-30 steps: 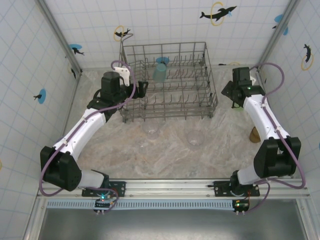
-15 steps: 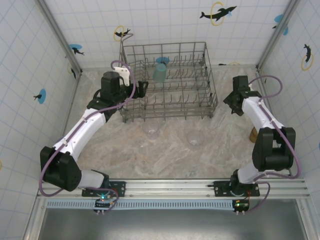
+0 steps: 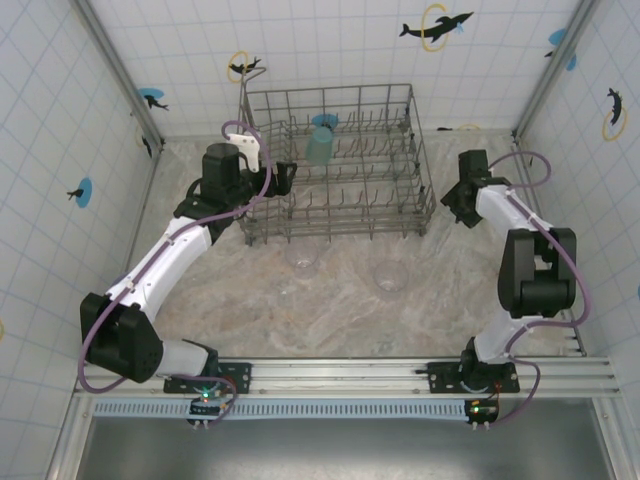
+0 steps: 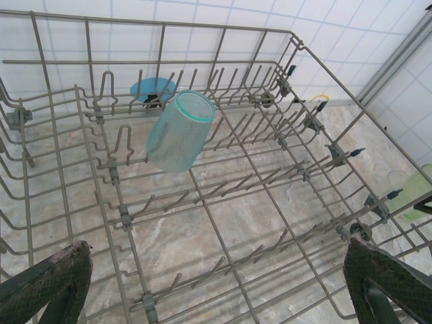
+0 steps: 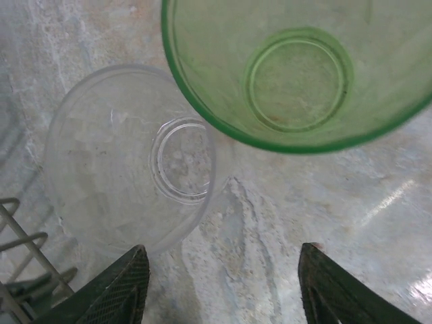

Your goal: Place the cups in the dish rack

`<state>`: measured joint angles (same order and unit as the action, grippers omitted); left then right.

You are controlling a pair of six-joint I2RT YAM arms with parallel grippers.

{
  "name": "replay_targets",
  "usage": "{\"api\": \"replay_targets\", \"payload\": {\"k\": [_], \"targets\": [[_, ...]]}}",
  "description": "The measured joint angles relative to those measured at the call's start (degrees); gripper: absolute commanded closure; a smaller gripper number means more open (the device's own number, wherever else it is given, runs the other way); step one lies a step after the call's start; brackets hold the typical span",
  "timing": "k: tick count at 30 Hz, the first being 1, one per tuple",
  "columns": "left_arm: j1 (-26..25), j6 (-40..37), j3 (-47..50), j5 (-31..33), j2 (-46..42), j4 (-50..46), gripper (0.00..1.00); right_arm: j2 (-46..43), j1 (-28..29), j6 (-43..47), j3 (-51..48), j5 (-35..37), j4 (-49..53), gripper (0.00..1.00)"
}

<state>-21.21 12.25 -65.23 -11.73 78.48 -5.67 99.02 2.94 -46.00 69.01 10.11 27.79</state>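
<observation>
Right fingers [image 5: 118, 293] apart below green cup [image 5: 297, 74]

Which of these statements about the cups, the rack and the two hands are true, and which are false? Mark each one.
1. A teal cup sits tilted inside the rack. True.
2. The green cup is in the rack. False: it stands on the table, outside the rack.
3. The left hand is open and holds nothing. True.
4. The right hand grips the green cup. False: its fingers are apart with bare table between them, short of the cup.
5. Two clear cups sit on the table between the rack and the arms' bases. True.
</observation>
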Motion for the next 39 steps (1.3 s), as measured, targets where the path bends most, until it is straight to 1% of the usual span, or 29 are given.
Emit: {"api": "replay_targets", "payload": {"k": [5,11,22,24,29,34,35,39], "targets": [[0.0,0.0,0.0,-0.2,0.0,0.0,0.02,1.3,0.0,-0.9,1.2,-0.2,-0.9,0.47],[0.0,0.0,0.0,-0.2,0.0,0.1,0.02,1.3,0.0,-2.4,1.2,-1.4,-1.6,0.47],[0.0,0.0,0.0,-1.0,0.0,0.1,0.02,0.7,0.1,-5.0,1.2,-0.7,-3.1,0.47],[0.0,0.0,0.0,-1.1,0.0,0.1,0.02,0.8,0.0,-5.4,1.2,-0.4,-3.4,0.52],[0.0,0.0,0.0,-1.1,-0.1,0.1,0.02,3.3,0.0,-6.1,3.5,-0.1,-3.8,0.58],[0.0,0.0,0.0,-1.1,-0.1,0.2,0.03,5.9,0.1,-6.5,4.2,-0.1,-4.0,0.59],[0.0,0.0,0.0,-1.1,-0.2,0.2,0.02,6.3,0.2,-6.6,4.2,-0.1,-4.0,0.61],[0.0,0.0,0.0,-1.1,-0.5,0.2,0.02,6.9,0.5,-7.2,4.2,-0.2,-4.0,0.77]]}}
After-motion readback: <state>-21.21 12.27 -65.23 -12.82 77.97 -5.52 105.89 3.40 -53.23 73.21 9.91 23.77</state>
